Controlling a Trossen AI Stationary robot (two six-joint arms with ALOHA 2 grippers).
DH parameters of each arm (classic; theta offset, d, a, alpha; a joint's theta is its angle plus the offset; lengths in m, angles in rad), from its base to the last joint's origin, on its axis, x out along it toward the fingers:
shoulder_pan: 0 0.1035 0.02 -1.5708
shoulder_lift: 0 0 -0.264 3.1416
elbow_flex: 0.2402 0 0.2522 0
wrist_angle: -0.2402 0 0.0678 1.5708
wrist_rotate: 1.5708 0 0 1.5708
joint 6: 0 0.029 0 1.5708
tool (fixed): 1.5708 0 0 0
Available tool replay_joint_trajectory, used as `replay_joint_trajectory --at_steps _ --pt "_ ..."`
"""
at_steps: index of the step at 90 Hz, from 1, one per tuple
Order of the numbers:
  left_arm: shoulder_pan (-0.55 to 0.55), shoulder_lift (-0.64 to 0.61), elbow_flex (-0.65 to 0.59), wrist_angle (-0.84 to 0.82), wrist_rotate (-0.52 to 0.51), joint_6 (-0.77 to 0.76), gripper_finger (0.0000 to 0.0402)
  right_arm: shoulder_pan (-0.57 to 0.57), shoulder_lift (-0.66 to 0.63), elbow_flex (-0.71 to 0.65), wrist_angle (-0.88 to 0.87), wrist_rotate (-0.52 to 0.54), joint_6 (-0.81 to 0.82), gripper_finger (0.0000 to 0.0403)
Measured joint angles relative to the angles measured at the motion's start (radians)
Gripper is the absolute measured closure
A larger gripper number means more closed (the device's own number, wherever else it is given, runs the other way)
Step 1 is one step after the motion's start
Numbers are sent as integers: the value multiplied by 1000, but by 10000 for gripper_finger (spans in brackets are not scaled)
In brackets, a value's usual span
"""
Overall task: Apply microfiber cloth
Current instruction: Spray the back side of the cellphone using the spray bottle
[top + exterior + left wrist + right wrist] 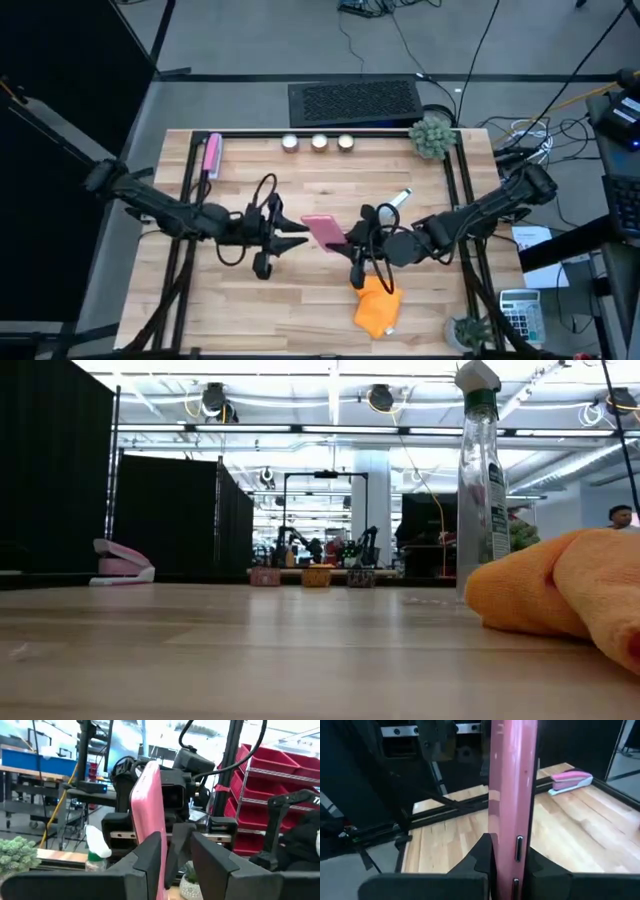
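Gripping a pink phone (323, 231) edge-up above mid-table, the right gripper (352, 240) has its fingers clamped on it. The left gripper (300, 235) meets the phone's other end, fingers still open. The microfiber cloth (377, 306) lies crumpled on the table (300, 300) just below the right gripper, near a spray bottle (481, 480).

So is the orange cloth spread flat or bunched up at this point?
Bunched up. The microfiber cloth lies crumpled on the table, untouched; the low view shows rounded folds. Both tools are at the pink phone instead.
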Motion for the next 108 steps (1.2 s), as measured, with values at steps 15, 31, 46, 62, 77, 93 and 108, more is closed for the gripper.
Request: replay_joint_trajectory --at_steps 15,31,46,62,77,93,108 --pt "-2 -6 0 -47 -2 -1 311 10 -3 -1 -11 20 -14 391" --pt "-7 -5 0 -79 -61 28 310 24 -42 1 5 44 -49 391" --pt "4 -12 0 -29 -69 34 310 27 -39 0 -8 43 -50 391" --pt "18 -14 0 29 2 30 310 12 -10 0 -3 37 -47 391" --pt "44 -14 0 24 7 28 311 5 15 0 -3 37 -32 391" --pt "52 -6 1 18 23 25 310 -4 19 0 87 44 -79 391" --pt "44 24 1 15 40 25 310 -29 17 0 223 36 -202 391"
